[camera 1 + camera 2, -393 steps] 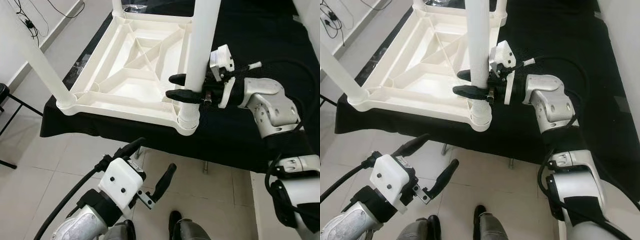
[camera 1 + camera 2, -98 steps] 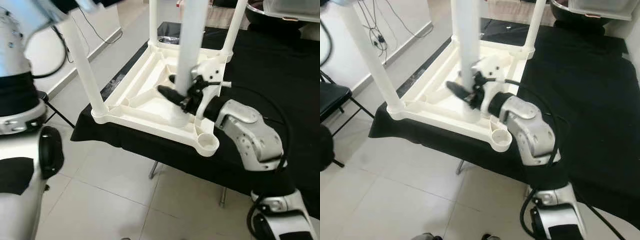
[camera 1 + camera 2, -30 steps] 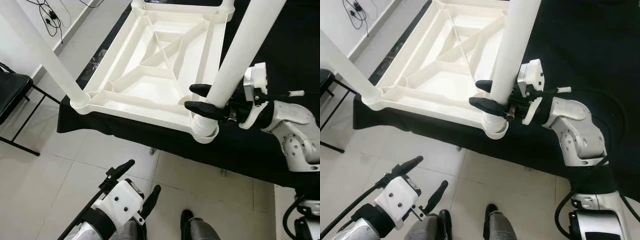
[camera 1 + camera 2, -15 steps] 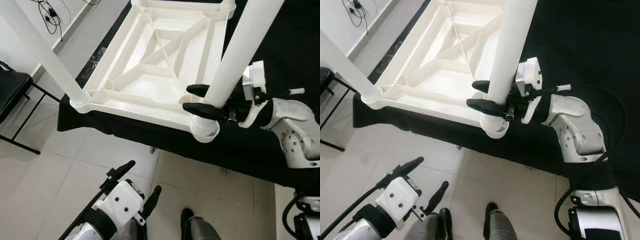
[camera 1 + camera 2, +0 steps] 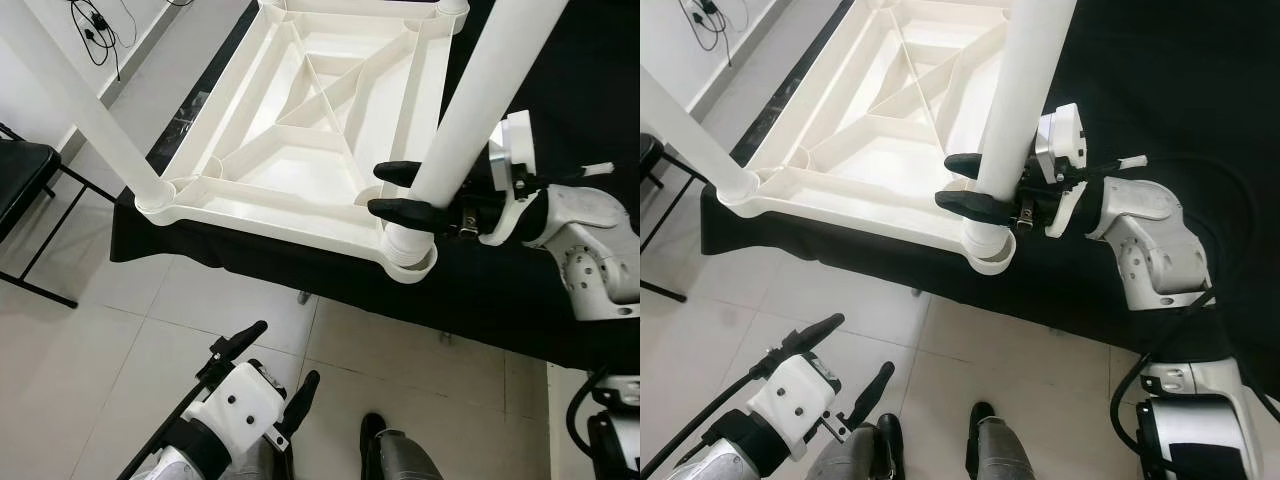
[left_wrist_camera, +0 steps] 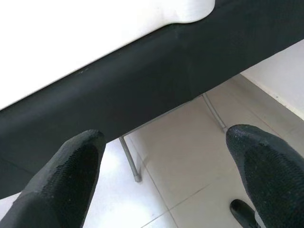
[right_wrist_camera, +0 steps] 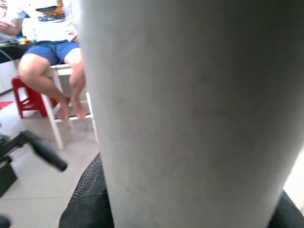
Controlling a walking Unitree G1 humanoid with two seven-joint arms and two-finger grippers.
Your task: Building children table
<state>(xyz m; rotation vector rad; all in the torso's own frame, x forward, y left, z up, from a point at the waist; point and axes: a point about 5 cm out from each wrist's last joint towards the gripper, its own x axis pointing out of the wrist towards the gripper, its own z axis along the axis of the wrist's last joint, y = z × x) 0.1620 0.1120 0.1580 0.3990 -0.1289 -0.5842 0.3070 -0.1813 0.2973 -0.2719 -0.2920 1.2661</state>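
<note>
White plastic children's table (image 5: 310, 120) lies upside down on a surface draped in black cloth (image 5: 520, 290), its ribbed underside facing up and its near edge sitting close to the cloth's front border. Legs stand at its corner sockets: one leg (image 5: 75, 95) rises from the near corner on the robot's left, and another leg (image 5: 1020, 90) rises from the near corner on its right, its foot not seated in the round socket (image 5: 988, 252) there.

The right pincer (image 5: 975, 188) reaches in from the right over the black cloth and pinches that right-hand leg just above the socket, one black finger on each side of the white tube. In the right wrist view the leg (image 7: 190, 109) sits very close to the camera, with the tips of the black fingers (image 7: 88, 199) showing beside its base; beyond it a seated person (image 7: 52, 52) in blue shorts sits on a white stool, beside a small red stool (image 7: 28, 97).

The left pincer (image 5: 270, 385) hangs low over the tiled floor (image 5: 120, 330), well apart from the table, its fingers spread with nothing between them. The left wrist view looks between those two fingers (image 6: 71, 175) at the hanging black cloth and a metal leg of the surface (image 6: 129, 161). A black chair (image 5: 25, 190) stands on the floor at the robot's left.
</note>
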